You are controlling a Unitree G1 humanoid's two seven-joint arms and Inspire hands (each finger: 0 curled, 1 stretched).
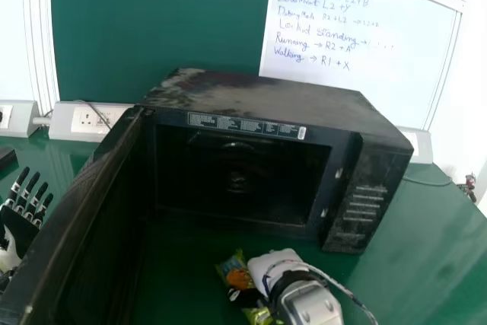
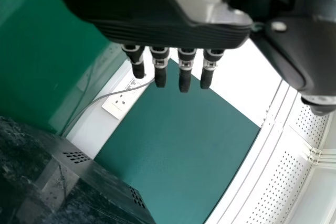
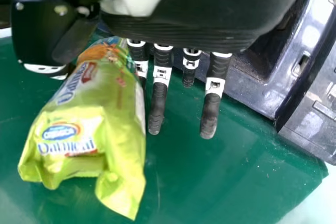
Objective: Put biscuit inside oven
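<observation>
Right robot hand (image 1: 275,266) around biscuit packet (image 3: 100,116), 1 end partly hidden

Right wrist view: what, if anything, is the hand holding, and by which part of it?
The right hand holds the biscuit packet towards its orange-printed end, between thumb and fingers.

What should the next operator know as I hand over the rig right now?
Left hand: open, idle, outside the door on the left.
Right hand: pinching the biscuit packet between thumb and fingers; how firm the hold is, I can't tell.
Things: the packet is in front of the oven, outside it; the oven door stands open on the left.
Done: door open, packet in hand.
Left: take the packet in through the opening, set it down inside, let go and withdraw.
</observation>
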